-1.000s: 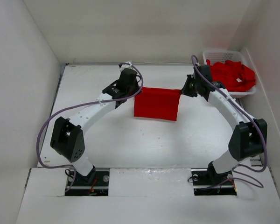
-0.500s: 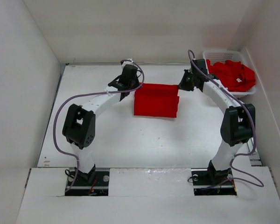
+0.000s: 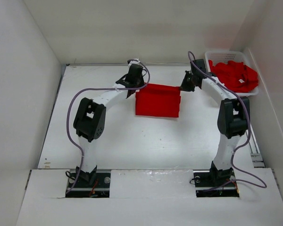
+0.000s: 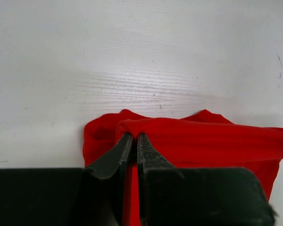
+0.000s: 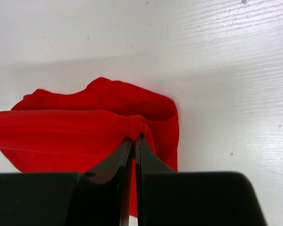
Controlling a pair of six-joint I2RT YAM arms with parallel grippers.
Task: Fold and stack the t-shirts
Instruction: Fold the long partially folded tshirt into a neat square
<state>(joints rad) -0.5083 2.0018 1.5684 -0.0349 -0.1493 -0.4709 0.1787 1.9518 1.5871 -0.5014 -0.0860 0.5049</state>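
From above, a part-folded t-shirt (image 3: 158,101) is seen lying mid-table (image 3: 132,136), its long axis running left to right. Its far edge is pinched at either corner by the left fingers (image 3: 136,88) and the right fingers (image 3: 185,87), both arms being stretched forward about equally. More t-shirts (image 3: 233,75) are heaped in the basket (image 3: 212,55) at far right.

In the left wrist view, the left fingers (image 4: 127,143) are clamped on a ridge of the t-shirt (image 4: 203,139), which extends rightward.

In the right wrist view, the right fingers (image 5: 127,148) are clamped likewise, the t-shirt (image 5: 70,132) extending leftward. The held edge is judged ready for setting down.
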